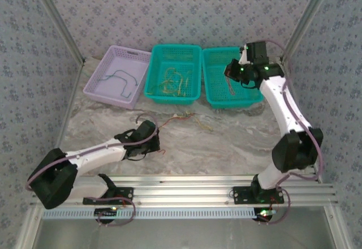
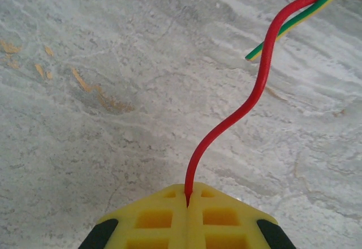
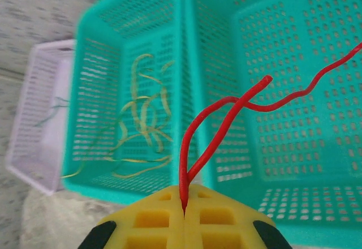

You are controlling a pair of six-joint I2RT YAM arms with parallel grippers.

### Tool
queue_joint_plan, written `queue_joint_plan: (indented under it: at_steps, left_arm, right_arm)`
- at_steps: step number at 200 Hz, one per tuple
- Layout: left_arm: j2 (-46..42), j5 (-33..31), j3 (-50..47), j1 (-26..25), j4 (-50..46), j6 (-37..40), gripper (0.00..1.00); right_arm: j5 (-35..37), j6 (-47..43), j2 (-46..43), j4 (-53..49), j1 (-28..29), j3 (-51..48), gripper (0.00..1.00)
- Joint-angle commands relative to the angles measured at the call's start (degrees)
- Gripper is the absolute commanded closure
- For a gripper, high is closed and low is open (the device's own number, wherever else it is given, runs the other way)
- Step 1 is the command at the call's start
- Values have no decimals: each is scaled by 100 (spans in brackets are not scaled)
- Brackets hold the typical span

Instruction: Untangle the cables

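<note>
Left gripper point(image 2: 187, 201) tight around red cable point(image 2: 263, 68)

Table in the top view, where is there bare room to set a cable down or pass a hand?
Widest bare marble lies between the left gripper and the right arm, nearer than the loose cables. A narrower strip fronts the lilac basket. Crowded: the back, lined with baskets, and around those cables before the middle teal basket.

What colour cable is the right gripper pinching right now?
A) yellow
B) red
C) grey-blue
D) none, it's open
B: the right gripper is shut on a red cable, held over the right teal basket.
</note>
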Motion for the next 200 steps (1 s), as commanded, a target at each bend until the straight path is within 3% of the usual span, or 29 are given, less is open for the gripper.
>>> queue_joint_plan:
  at_steps: [1,25,65,98,151,200]
  left_arm:
    - [-220,39,221,-53,-200,115,100]
    - [-321,48,240,-76,-260,148,100]
    - [-455,39,186,-97,-325,133,100]
    - [-570,42,133,-136,-266,93,100]
    - [-756,7,281,-247,-380,116,100]
    - [-865,-48,238,-339,-395,34,100]
  right_arm:
    - [580,-394,518,-145,-3,416,100]
    - [635,-467,1110,-268,-51,724,99]
    - [538,-538,1324,-332,-69,978,63]
    - [850,-689,478,-53,217,634,45]
    - [68,-806,-790,333,1641,-677,37]
    - [659,-666,-1070,868,2796,-1930,36]
